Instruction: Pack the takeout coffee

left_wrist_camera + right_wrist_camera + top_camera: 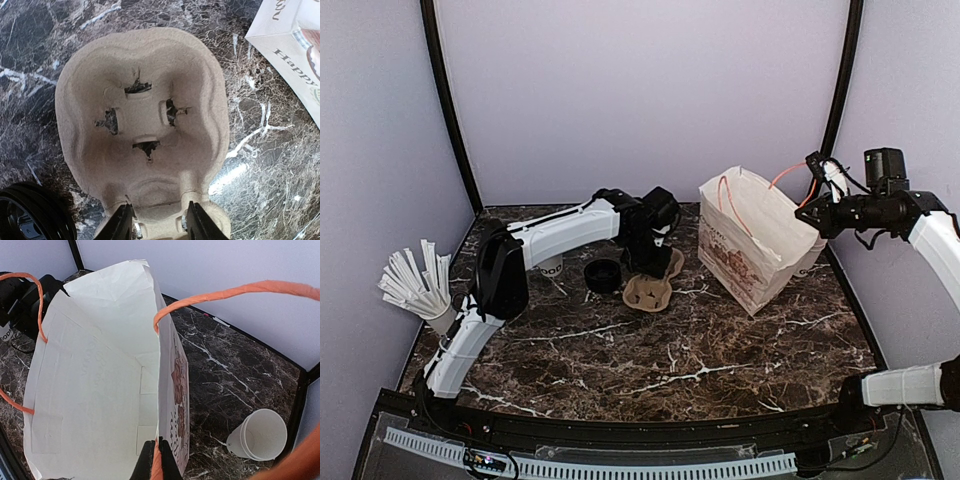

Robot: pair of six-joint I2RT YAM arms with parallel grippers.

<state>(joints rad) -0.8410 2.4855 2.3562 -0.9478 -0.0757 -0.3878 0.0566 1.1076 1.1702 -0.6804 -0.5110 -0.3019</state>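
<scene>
Left arm reaches down, left fingers (120, 226) apart astride the carrier's narrow middle; raised right fingers (149, 465) pinch orange handle (225, 292).

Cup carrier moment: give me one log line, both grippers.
left gripper astride cup carrier middle | right gripper shut on orange handle | paper bag mouth open

Bag (90, 390) mouth wide — handles (225, 292) splayed aside

walls (640, 90): plain pale lavender | tabletop (650, 350): dark marble, white veins | corner posts (452, 110): black
</scene>
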